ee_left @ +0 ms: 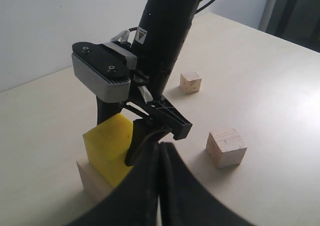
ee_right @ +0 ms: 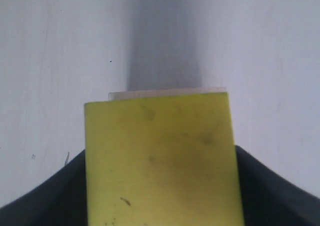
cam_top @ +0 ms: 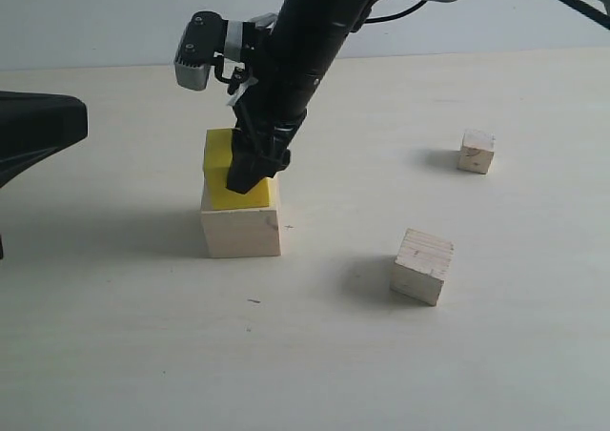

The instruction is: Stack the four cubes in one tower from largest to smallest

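Observation:
The yellow cube (cam_top: 219,169) sits on top of the large pale wooden cube (cam_top: 240,231), left of centre. My right gripper (cam_top: 250,178) comes down from above and is shut on the yellow cube (ee_right: 160,136), with a black finger against each side. A thin strip of the large cube (ee_right: 167,92) shows beyond it. The medium wooden cube (cam_top: 422,265) with grain lines lies alone at the front right. The small wooden cube (cam_top: 476,151) lies farther back on the right. My left gripper (ee_left: 160,148) is shut and empty, held off to the left of the stack.
The left arm's dark body (cam_top: 38,131) juts in from the left edge, level with the stack. The pale tabletop (cam_top: 315,364) is bare at the front, and a light wall (cam_top: 95,16) runs behind it.

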Robot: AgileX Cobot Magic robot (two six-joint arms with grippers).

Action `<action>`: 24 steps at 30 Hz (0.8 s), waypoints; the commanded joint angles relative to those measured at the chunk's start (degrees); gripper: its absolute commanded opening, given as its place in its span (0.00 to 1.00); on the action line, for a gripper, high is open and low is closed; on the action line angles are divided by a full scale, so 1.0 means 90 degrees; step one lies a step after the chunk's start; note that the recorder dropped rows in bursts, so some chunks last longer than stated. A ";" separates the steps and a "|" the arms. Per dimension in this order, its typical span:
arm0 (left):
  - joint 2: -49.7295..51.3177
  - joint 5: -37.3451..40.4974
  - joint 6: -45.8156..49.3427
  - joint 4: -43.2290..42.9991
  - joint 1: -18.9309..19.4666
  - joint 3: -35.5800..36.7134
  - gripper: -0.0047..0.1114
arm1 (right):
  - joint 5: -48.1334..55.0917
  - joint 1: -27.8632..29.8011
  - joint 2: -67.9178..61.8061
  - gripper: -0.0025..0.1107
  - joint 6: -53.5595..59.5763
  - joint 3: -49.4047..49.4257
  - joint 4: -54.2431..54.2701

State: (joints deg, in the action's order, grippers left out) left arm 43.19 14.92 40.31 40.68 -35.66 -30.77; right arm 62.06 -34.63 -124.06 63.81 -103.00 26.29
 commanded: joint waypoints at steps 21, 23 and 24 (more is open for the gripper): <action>-0.0058 -0.0028 -0.0004 -0.0125 -0.0034 0.0006 0.04 | -0.0288 0.0000 -0.0017 0.71 -0.0288 -0.0030 0.0236; -0.0058 -0.0028 -0.0004 -0.0125 -0.0034 0.0006 0.04 | -0.0345 0.0000 -0.0017 0.71 -0.0401 -0.0030 0.0236; -0.0058 -0.0028 -0.0004 -0.0125 -0.0034 0.0006 0.04 | -0.0392 0.0000 -0.0017 0.71 -0.0449 -0.0030 0.0236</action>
State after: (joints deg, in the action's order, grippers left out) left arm 43.19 14.92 40.31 39.74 -35.66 -30.77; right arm 59.99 -34.63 -124.21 61.13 -103.00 27.58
